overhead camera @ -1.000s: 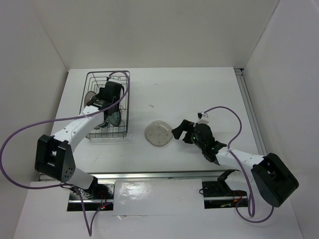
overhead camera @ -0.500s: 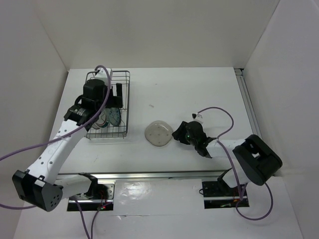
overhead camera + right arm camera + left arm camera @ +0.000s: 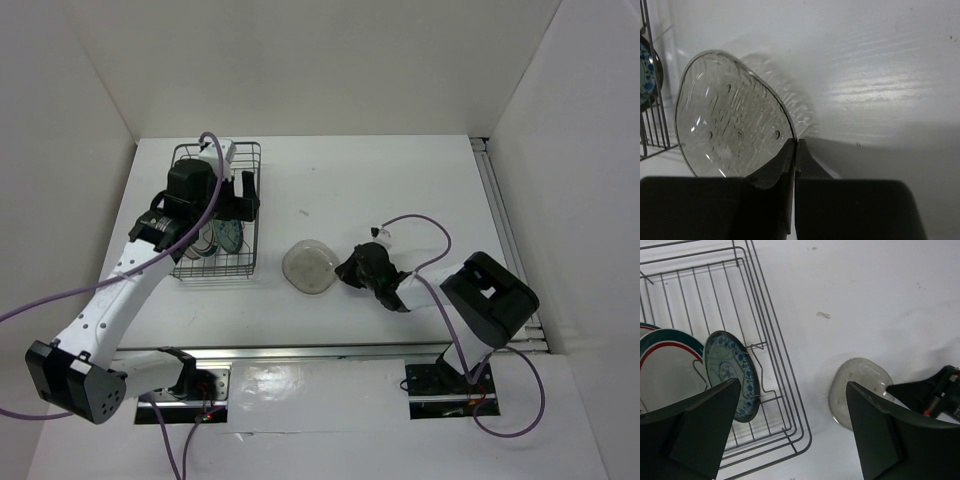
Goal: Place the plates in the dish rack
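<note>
Pinched tight on the edge of the clear grey plate (image 3: pixel 730 115): the right gripper (image 3: pixel 794 145). Plate tipped up on the table (image 3: pixel 865 300), near the dish rack (image 3: pixel 785 385). Hold firm, lift slowly, aim for a free slot. Above the rack, left gripper (image 3: pixel 240 195) wide apart, holding nothing. Inside, standing up: blue plate (image 3: pixel 732 375) and dark-rimmed white plate (image 3: pixel 670 370).

Tool (image 3: pixel 794 146) — tight on translucent plate (image 3: pixel 730 117)

Glossy translucent plate (image 3: pixel 735 120), metal wire rack (image 3: pixel 240 262)
</note>
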{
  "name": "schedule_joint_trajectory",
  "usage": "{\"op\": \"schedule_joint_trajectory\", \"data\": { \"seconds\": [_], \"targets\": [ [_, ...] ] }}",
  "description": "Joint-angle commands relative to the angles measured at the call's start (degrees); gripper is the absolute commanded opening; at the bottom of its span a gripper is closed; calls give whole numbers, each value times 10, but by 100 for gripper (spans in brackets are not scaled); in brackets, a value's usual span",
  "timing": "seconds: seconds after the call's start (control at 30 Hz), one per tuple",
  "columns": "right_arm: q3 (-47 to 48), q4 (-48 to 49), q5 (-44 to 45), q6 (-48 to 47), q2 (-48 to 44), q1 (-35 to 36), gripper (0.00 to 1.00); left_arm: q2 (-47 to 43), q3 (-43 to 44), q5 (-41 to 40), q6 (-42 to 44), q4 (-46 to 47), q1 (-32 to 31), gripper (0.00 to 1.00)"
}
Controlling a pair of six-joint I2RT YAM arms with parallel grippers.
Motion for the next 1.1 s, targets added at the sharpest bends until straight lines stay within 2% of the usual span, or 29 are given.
{"op": "schedule_joint_trajectory", "data": {
  "seconds": [0.0, 0.17, 0.27, 0.43, 0.53, 0.8, 0.87, 0.97, 1.0, 1.03, 1.07],
  "targets": [
    [31, -38, 50, 14, 17, 4, 0, 7, 11, 64, -10, 18, -2, 100],
    [44, -68, 102, 19, -45, 10, 0, 12, -9, 229, -29, 82, -2, 100],
    [49, -104, 138, -6, -122, 10, 0, 33, -9, 279, -41, 96, -2, 100],
    [44, -124, 150, -48, -234, 10, 0, 49, -2, 302, -48, 118, -7, 100],
    [31, -111, 114, -76, -300, 10, 0, 66, 9, 328, -48, 123, -7, 100],
    [24, -90, 79, -104, -356, 10, 0, 102, 9, 396, -43, 128, -7, 100],
    [24, -81, 60, -104, -356, 10, 0, 107, 9, 396, -43, 128, -7, 97],
    [24, -65, 47, -98, -350, 10, 0, 114, 14, 407, -43, 128, -7, 84],
    [24, -57, 41, -98, -350, 10, 0, 119, 14, 407, -43, 128, -7, 76],
    [18, -50, 41, -98, -350, 10, 0, 119, 14, 413, -43, 128, -7, 61],
    [18, -42, 41, -93, -350, 10, 0, 124, 14, 413, -43, 128, -7, 54]
  ]
}}
